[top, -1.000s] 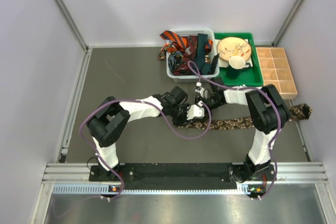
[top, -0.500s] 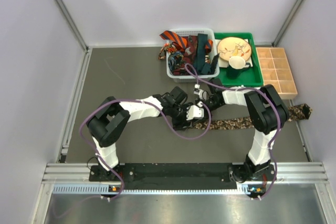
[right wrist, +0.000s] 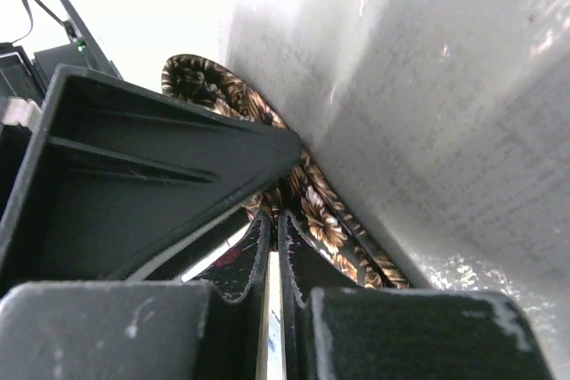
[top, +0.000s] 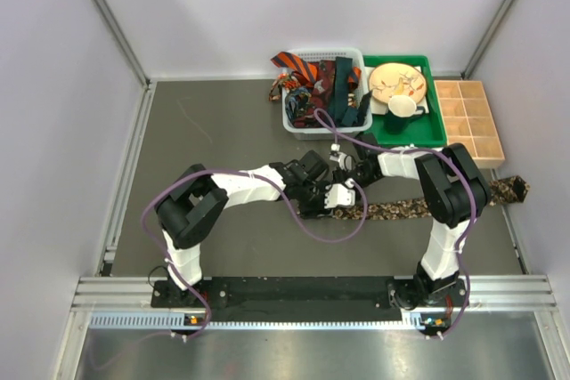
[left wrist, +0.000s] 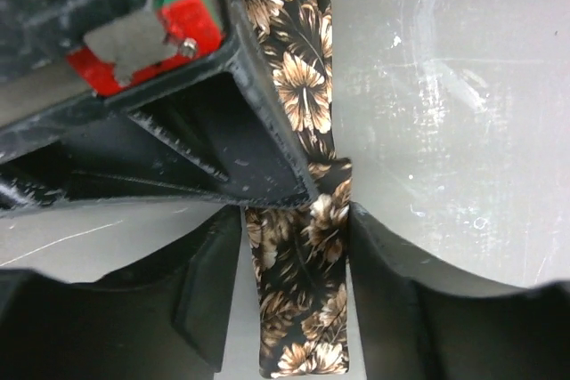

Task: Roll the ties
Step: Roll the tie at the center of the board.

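Observation:
One brown-and-black patterned tie (top: 419, 206) lies flat across the table, running right from the two grippers. My left gripper (top: 331, 202) is open. In the left wrist view its fingers (left wrist: 205, 291) stand on either side of the tie's (left wrist: 303, 104) narrow end, which looks folded over. My right gripper (top: 346, 180) is shut, with its tips (right wrist: 276, 220) down on the tie (right wrist: 325, 220) at that fold. Whether fabric is pinched between them is hidden. More ties (top: 316, 73) are heaped in the white mesh basket (top: 289, 113) at the back.
A green tray (top: 432, 135) right of the basket holds a wooden bowl (top: 396, 82) and a white cup (top: 403, 107). A wooden compartment box (top: 468, 122) sits at the far right. Purple cables loop over both arms. Walls enclose the table on three sides.
My left arm has barely moved, keeping its gripper close under the right gripper at the tie's end. The right arm has barely moved.

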Controlling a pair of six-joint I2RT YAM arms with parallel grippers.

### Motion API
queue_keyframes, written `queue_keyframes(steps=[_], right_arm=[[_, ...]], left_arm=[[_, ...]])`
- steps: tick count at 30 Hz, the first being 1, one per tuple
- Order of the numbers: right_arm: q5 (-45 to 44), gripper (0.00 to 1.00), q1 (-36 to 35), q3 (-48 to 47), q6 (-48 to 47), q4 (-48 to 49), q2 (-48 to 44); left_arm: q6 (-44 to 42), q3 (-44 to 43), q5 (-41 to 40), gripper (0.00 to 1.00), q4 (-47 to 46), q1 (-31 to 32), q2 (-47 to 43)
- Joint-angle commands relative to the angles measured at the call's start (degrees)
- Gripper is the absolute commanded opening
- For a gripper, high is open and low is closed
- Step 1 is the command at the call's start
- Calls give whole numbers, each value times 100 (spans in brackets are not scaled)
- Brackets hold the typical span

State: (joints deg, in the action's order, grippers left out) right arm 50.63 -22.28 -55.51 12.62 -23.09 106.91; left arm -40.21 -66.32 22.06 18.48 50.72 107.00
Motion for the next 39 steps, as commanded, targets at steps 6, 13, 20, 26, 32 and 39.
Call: queue_keyframes(steps=[6,13,20,26,32,39], right_arm=[[-299,0,40,-180,-410,-319,-241],[-519,0,31,-224,-251,15,22],[-589,0,31,-171,-313,42,102],[-607,0,31,-154,-348,42,145],[-598,0,31,-197,-339,24,198],[-633,0,22,-224,-357,-2,225]], left_arm=[[-268,85,-528,40,613,-36,-56],[65,41,-458,56,640,-88,-91],[75,339,52,70,561,-703,-592],[-180,454,614,66,569,-844,-830],[-128,287,870,69,411,-818,-698],[-356,199,905,57,481,-783,-557]])
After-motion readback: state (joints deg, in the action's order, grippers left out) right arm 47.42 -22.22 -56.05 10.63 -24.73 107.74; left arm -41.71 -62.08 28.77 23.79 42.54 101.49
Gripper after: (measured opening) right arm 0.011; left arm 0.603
